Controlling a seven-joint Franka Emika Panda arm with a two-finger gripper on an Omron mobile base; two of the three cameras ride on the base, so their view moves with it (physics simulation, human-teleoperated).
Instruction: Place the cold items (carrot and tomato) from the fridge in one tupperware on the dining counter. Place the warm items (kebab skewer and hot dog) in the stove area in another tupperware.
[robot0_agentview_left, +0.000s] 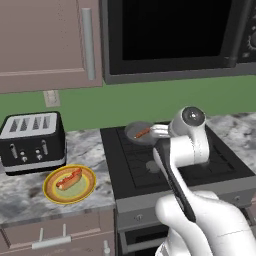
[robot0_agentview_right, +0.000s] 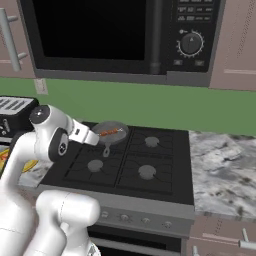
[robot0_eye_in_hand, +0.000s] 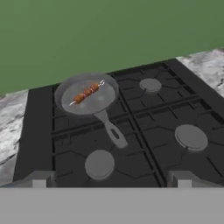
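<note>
Four burners sat on the stove (robot0_eye_in_hand: 131, 131), with a pan (robot0_eye_in_hand: 86, 95) on the back left one holding the skewer (robot0_eye_in_hand: 86, 93). Left on the desk (robot0_agentview_left: 30, 195), a plate (robot0_agentview_left: 69, 184) held the hot dog (robot0_agentview_left: 69, 179). The jaws (robot0_eye_in_hand: 111, 186) stood spread, holding nothing.

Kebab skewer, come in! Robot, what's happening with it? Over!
Gripper open, empty, above the stove. Kebab skewer lies in the pan, back left burner. Hot dog on yellow plate. Nothing in the way.
</note>
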